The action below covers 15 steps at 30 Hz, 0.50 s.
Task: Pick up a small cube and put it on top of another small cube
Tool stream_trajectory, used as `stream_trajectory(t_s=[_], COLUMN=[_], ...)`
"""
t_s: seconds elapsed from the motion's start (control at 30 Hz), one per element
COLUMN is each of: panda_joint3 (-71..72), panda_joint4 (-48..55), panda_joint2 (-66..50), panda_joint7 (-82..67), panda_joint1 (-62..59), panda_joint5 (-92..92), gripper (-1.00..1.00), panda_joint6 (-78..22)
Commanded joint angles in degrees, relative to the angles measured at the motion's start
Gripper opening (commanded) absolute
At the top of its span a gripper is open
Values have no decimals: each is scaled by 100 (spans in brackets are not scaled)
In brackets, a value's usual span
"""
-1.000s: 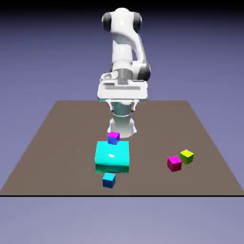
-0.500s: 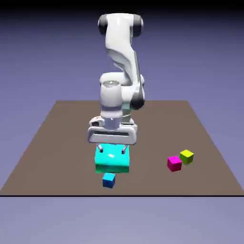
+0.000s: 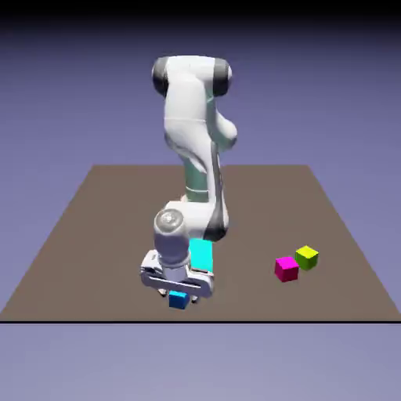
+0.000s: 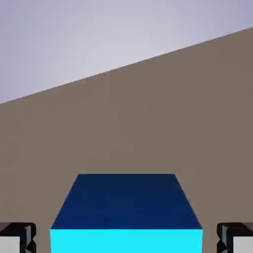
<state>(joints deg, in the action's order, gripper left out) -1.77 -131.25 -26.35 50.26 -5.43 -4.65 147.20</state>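
The task is at its opening stage: nothing is stacked by this arm yet, and the small bright blue cube with the lighter cyan face point(image 3: 178, 299) sits on the brown table point(image 3: 94, 235), near the table's front edge, at about six o'clock from the arm's base in the exterior view. The white arm's two-finger gripper point(image 3: 177, 291) is low over it, straddling it. In the hand view the cube point(image 4: 126, 212) fills the lower middle, with one grey fingertip point(image 4: 17, 237) at eight o'clock of it and the other point(image 4: 236, 237) at four o'clock, each standing clear of the cube's sides. So the pincer is spread wide and grasps nothing; the closing, the lift, the carry and the placing are all left to do.

The cube shows a dark blue face above and a bright cyan band along the picture's bottom edge; its edges are crisp and it lies square between the fingers. It is probably flat on the table, though its base is hidden in both views.

Just behind the hand, at twelve o'clock of the cube, the big cyan block point(image 3: 202, 254) is partly hidden by the wrist. Well off at three o'clock lie a small magenta cube point(image 3: 287, 269) and a small yellow cube point(image 3: 307, 257), touching or nearly so.
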Motion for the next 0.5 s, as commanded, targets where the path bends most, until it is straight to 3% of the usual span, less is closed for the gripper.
stream_trajectory(t_s=[0.0,0.1,0.47], panda_joint3=[-20,67,2228], panda_joint4=[-1,-50,-790], panda_joint2=[208,766,1879], panda_joint7=[21,-20,-1355], panda_joint1=[11,160,2205], panda_joint5=[28,148,1208], gripper=[-100,-100,-100], panda_joint6=[-207,-719,-1136])
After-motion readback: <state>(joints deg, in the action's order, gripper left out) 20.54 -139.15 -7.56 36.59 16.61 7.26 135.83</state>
